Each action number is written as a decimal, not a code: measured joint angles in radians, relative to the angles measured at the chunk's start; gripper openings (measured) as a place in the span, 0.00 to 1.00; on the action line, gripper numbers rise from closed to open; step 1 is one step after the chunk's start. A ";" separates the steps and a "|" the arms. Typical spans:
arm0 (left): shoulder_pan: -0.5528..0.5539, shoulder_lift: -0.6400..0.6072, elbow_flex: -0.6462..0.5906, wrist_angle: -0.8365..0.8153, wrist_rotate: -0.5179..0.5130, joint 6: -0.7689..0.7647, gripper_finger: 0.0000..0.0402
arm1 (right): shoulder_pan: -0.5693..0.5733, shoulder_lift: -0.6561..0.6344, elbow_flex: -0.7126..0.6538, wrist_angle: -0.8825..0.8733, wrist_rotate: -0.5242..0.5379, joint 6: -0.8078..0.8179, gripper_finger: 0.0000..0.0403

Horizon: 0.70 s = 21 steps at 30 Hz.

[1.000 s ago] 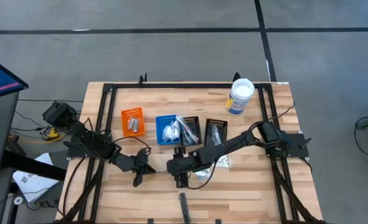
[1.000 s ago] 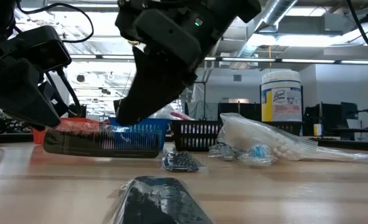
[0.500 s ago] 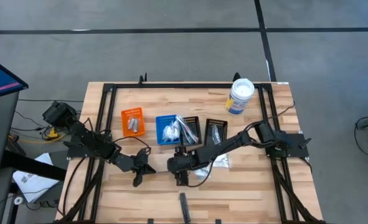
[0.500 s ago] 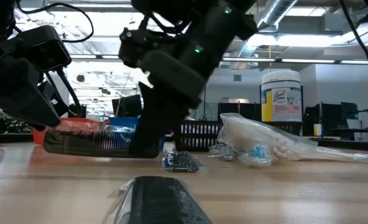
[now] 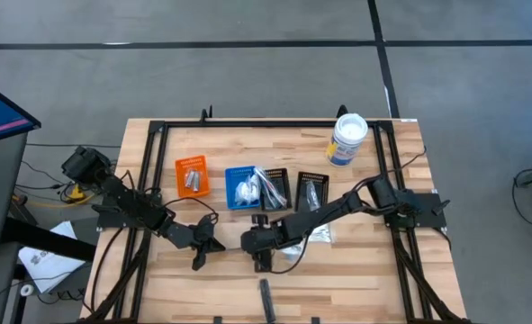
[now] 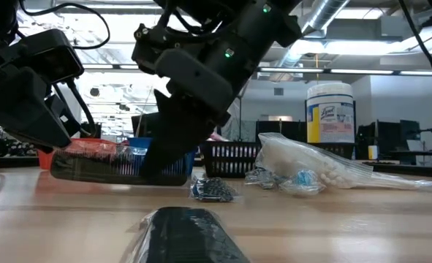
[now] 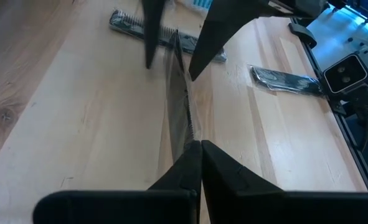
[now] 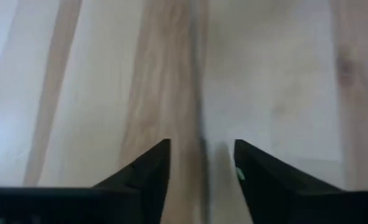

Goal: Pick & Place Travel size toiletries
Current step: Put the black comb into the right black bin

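A black comb in a clear wrap (image 7: 179, 99) is held up off the wood between my two grippers; in the low view this comb (image 6: 106, 169) stretches along the table. My left gripper (image 7: 200, 148), at the table's near left (image 5: 196, 262), is shut at the comb's near end. My right gripper (image 8: 199, 163) points down over the comb's other end (image 5: 263, 261). It is open, one finger on each side of the thin dark comb (image 8: 200, 118). More toiletries lie about: a small packet (image 6: 214, 190) and a dark wrapped piece (image 6: 186, 234). My left gripper pinches the comb's wrapped end (image 7: 190, 140) between its two fingertips. The fingers slant down from the table's left and lie along the comb. The comb's lower edge (image 6: 113, 181) is a little above the table. My right gripper's fingers flank the comb; whether they touch it I cannot tell.
Orange (image 5: 191, 175), blue (image 5: 243, 187) and black bins (image 5: 309, 192) stand in a row behind the grippers. A white tub (image 5: 347, 139) is at the far right, a clear bag of white bits (image 6: 311, 164) beside the right arm, another comb (image 7: 134, 25) beyond.
My right gripper has sunk a little toward the comb's far end, so its fingers now reach down beside the comb. The comb has stayed in place.
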 joint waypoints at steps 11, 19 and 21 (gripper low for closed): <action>0.000 -0.001 0.000 0.062 -0.007 0.035 0.00 | 0.000 0.000 0.000 -0.043 0.000 0.018 0.04; -0.001 -0.151 0.000 0.076 -0.054 0.159 0.06 | 0.009 -0.011 0.017 -0.053 0.015 0.000 0.02; -0.001 -0.220 0.000 0.076 -0.065 0.207 0.09 | 0.018 -0.028 0.026 -0.060 0.036 -0.019 0.01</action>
